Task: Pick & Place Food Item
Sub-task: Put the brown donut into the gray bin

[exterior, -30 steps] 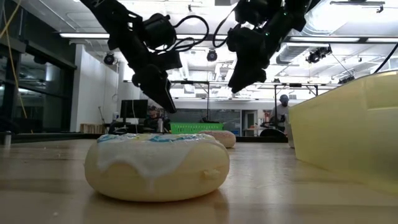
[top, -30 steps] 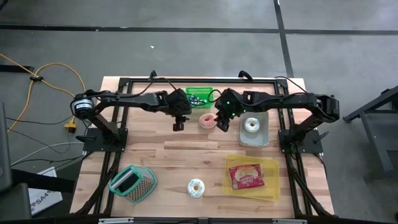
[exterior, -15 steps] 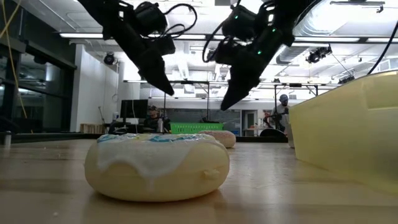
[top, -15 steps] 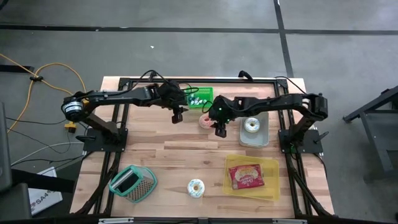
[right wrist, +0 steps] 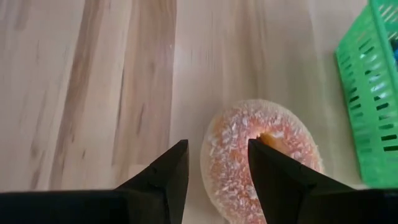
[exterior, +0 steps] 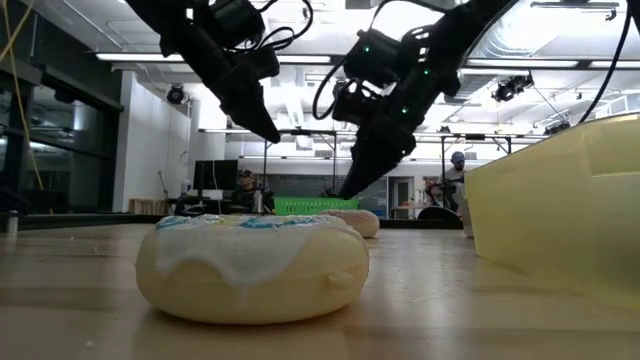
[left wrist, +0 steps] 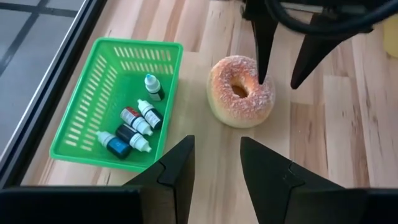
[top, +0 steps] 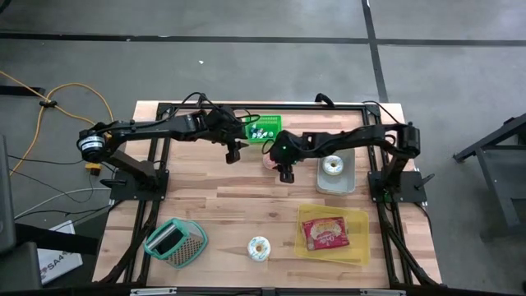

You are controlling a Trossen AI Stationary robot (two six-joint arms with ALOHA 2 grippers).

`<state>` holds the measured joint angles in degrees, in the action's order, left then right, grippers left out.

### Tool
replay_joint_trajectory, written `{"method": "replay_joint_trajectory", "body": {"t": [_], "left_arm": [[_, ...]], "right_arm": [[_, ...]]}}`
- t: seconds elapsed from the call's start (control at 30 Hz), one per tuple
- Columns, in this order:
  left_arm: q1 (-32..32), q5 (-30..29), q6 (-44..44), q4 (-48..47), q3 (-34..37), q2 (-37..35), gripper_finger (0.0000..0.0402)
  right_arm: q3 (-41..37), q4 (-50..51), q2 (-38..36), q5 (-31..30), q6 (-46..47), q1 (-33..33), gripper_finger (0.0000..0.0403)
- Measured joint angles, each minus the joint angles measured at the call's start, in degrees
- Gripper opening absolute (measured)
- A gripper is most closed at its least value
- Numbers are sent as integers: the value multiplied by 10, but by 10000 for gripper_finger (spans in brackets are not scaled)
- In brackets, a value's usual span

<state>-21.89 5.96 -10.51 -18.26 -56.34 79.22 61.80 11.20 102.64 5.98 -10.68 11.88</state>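
Right gripper [left wrist: 277, 71] hangs over the sugar-dusted orange ring doughnut [left wrist: 240, 91], jaws apart, one fingertip at its hole, nothing clamped. The doughnut lies on the wooden table [top: 205, 201] just beside the green plastic basket [left wrist: 93, 99]. Left gripper [left wrist: 216, 168] hovers nearby, jaws apart, empty.

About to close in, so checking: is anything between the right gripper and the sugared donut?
Nothing visible. The right gripper, fingers open, hangs just above the sugared donut; the green basket sits beside it, off the path.
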Motion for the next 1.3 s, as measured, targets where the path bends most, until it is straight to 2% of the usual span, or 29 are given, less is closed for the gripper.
{"method": "replay_joint_trajectory", "body": {"t": [0.3, 0.63, 1.3], "left_arm": [[0, 0, 1, -2, 0, 0, 122], [0, 0, 3, -6, 0, 0, 122], [12, 1, 5, -12, 0, 0, 122]], "right_arm": [[0, -21, 8, -12, -6, 0, 153], [0, -21, 8, -27, -7, 0, 189], [0, -21, 47, -41, 1, 5, 180]]}}
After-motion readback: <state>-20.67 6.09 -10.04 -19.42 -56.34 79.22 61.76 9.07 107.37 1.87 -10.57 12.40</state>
